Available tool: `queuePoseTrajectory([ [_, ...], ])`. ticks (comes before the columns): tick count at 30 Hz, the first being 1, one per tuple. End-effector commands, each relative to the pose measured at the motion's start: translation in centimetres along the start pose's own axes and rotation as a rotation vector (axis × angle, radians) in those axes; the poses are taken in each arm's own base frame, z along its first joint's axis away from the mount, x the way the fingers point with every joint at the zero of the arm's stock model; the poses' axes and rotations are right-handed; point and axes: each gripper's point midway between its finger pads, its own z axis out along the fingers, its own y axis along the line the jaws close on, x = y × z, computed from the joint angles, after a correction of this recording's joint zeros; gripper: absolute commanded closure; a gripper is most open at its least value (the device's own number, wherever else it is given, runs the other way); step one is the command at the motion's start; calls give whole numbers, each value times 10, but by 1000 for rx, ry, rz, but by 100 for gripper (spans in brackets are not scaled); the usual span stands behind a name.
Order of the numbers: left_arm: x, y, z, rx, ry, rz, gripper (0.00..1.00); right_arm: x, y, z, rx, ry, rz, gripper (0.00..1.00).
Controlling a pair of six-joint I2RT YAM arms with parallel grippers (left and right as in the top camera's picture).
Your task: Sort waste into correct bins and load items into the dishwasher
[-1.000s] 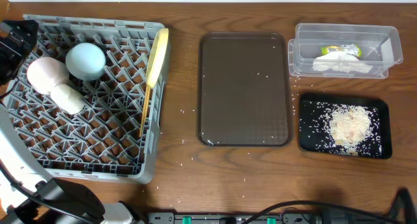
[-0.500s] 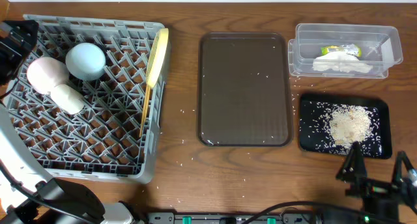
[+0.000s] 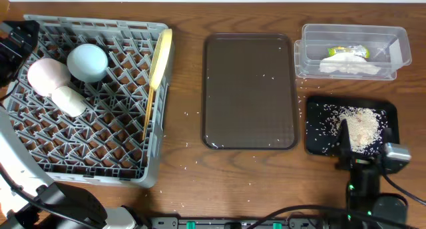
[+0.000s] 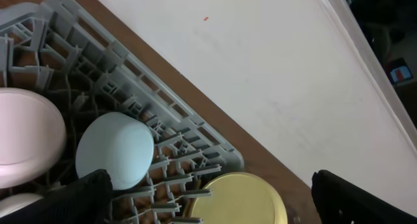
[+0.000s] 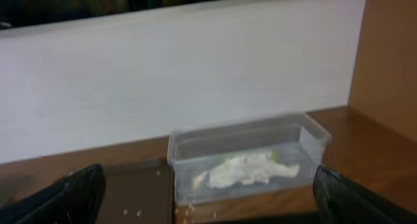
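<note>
The grey dishwasher rack [image 3: 100, 132] at the left holds the pink bowl [image 3: 45, 76], the blue bowl [image 3: 88, 61], the white cup [image 3: 69, 100], the yellow plate [image 3: 160, 56] standing on edge, and the chopsticks [image 3: 147, 116]. My left gripper [image 4: 212, 193] hangs open over the rack's back corner, left of the blue bowl [image 4: 114, 152]. The clear tub [image 3: 349, 37] holds the wrapper [image 3: 347, 52] and the napkin [image 3: 349, 67]. Rice crumbs [image 3: 359, 126] lie in the black tray [image 3: 319, 139]. My right gripper [image 3: 366, 148] is open and empty at that tray's front edge, facing the tub [image 5: 247, 152].
A dark brown serving tray [image 3: 249, 89] lies in the middle with a few stray grains on it. More grains are scattered on the wood [image 3: 190, 113] between the rack and this tray. A white wall [image 5: 182, 74] rises behind the table.
My right arm has come into the overhead view from the lower right and risen to the black tray's front edge. The left arm and all objects are as before.
</note>
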Motion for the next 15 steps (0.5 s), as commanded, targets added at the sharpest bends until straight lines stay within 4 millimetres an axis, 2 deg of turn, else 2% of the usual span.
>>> queuePoseTrajectory([
  [1, -3, -5, -6, -1, -17, 34, 2, 19, -2, 8, -2, -12, -14, 1],
  [7, -3, -5, -6, -1, -17, 34, 2, 39, -3, 17, -15, -99, 4, 1],
  [12, -3, -5, -6, -1, -17, 34, 2, 41, 2, 17, -43, -86, -8, 1],
  [15, -3, -5, -6, -1, -17, 34, 2, 55, 1, 18, -43, -28, -18, 1],
])
